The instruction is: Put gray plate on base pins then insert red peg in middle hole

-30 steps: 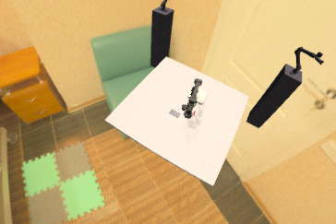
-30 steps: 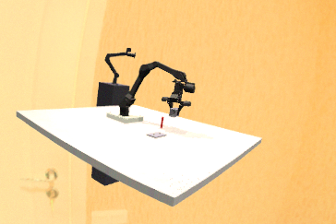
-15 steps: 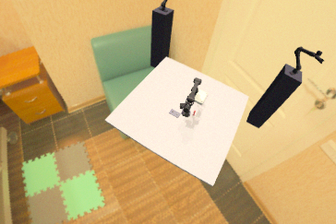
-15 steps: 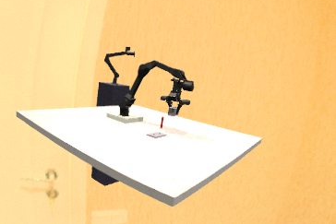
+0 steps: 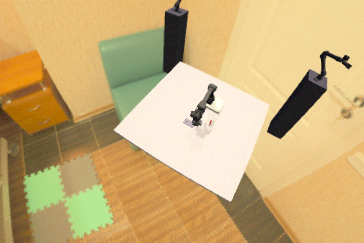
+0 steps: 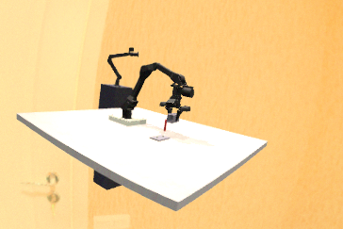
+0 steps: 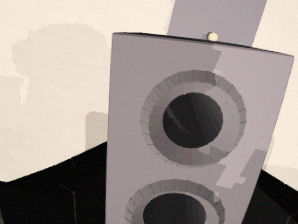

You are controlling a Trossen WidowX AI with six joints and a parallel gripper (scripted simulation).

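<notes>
The gray plate [image 6: 172, 118] [image 7: 131, 95] is held in the air by my gripper [image 6: 172, 115] [image 7: 172, 151], which is shut on it and points down. Two round holes of the plate show in the wrist view; its lower part is cut off. The flat gray-violet base [image 5: 188, 122] [image 6: 159, 138] [image 7: 220, 16] lies on the table. In the wrist view, it is partly hidden behind the plate's far edge, with one pale pin [image 7: 213, 36] showing just beyond that edge. The red peg [image 5: 210, 123] [image 6: 165, 125] stands nearly upright on the table, beside the base and apart from it; it is not in the wrist view.
The arm's pale mounting block [image 5: 218, 104] [image 6: 127, 120] sits on the white table [image 5: 220, 169] [image 6: 188, 173]. Two dark pillars [image 5: 175, 41] [image 5: 297, 104] with other small arms stand beyond the table's edges. A green seat [image 5: 131, 61] is behind it.
</notes>
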